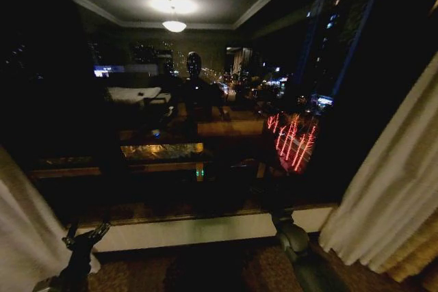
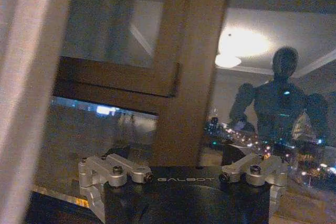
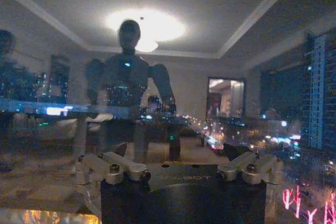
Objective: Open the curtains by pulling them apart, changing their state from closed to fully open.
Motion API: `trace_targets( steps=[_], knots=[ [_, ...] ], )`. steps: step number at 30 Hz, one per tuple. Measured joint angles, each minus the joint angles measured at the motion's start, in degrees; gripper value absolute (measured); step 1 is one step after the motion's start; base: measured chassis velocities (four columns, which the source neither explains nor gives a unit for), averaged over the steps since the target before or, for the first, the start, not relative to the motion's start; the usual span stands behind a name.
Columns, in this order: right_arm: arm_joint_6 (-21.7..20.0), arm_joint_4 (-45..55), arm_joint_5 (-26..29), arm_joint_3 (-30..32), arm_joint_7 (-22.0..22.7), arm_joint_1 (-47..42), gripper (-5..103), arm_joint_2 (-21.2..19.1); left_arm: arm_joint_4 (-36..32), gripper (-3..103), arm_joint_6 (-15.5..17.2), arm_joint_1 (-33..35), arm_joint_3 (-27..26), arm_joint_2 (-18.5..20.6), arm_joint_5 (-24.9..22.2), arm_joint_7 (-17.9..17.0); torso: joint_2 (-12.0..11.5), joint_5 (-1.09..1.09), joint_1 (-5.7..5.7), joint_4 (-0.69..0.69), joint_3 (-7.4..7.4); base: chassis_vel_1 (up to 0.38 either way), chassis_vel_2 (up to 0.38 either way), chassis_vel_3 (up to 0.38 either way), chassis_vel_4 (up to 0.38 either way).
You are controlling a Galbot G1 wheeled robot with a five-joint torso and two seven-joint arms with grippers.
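The left end effector (image 1: 85, 236) hangs low before the dark window (image 1: 205, 100), fingers spread, gripping nothing; the right end effector (image 3: 178, 169) likewise stands apart and empty. The curtains (image 1: 390, 196) hang vertically, bunched at either window edge, their tops cut off.

Free room and obstacles. The left gripper (image 1: 87, 232) has the left curtain (image 1: 24, 227) just beside it on its outer side and the window glass (image 1: 205, 100) ahead above a pale sill (image 1: 198, 229); in the left wrist view a wooden frame post (image 2: 186, 72) stands straight ahead. The right curtain (image 1: 393, 196) hangs well outward of the right arm (image 1: 294, 241), with open floor between the arms.
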Motion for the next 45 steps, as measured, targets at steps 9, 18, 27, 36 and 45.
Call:
trace_targets(
  steps=[9,18,27,36,45],
  knots=[
    [0.0,0.0,0.0,0.0,0.0,0.0,100,0.0,0.0,100,0.0,0.0,0.0,0.0,0.0,0.0,0.0,-0.02,0.00,-0.01,-0.01,0.362,0.360,-0.355,-0.341],
    [0.0,0.0,0.0,0.0,0.0,0.0,100,0.0,0.0,100,0.0,0.0,0.0,0.0,0.0,0.0,0.0,0.00,0.00,0.00,0.00,0.351,0.347,-0.353,-0.352],
    [0.0,0.0,0.0,0.0,0.0,0.0,100,0.0,0.0,100,0.0,0.0,0.0,0.0,0.0,0.0,0.0,-0.01,0.01,0.00,0.00,0.334,0.342,-0.335,-0.354],
    [0.0,0.0,0.0,0.0,0.0,0.0,100,0.0,0.0,100,0.0,0.0,0.0,0.0,0.0,0.0,0.0,0.03,0.01,-0.01,0.00,0.099,0.083,-0.077,-0.098],
    [0.0,0.0,0.0,0.0,0.0,0.0,100,0.0,0.0,100,0.0,0.0,0.0,0.0,0.0,0.0,0.0,0.03,0.00,-0.01,0.00,-0.014,-0.028,0.016,0.038]
  ],
)
